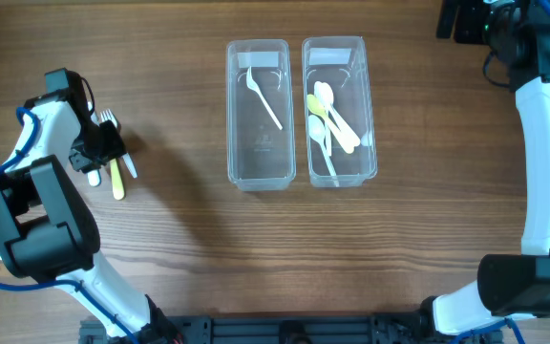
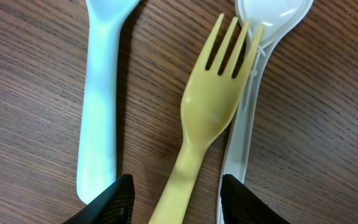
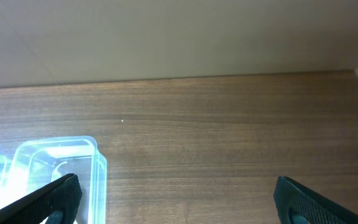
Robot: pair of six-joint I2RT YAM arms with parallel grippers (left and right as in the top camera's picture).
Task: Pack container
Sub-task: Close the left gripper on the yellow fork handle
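A yellow fork (image 2: pixel 210 112) lies on the wood table between a light blue handle (image 2: pixel 101 106) and a white spoon (image 2: pixel 244 124). My left gripper (image 2: pixel 176 199) is open, low over them, one finger on each side of the yellow fork's handle, with gaps on both sides. In the overhead view it (image 1: pixel 98 148) covers the utensils at the left; the yellow handle (image 1: pixel 117 182) sticks out below it. The left clear container (image 1: pixel 258 162) holds one white utensil. The right clear container (image 1: pixel 338 177) holds several spoons. My right gripper (image 3: pixel 176 199) is open and empty, raised at the far right (image 1: pixel 458 21).
The two containers stand side by side at the middle back of the table. Pale fork tines (image 1: pixel 108 118) show just beyond the left gripper. The right container's corner (image 3: pixel 95 162) shows in the right wrist view, with bare wood to its right.
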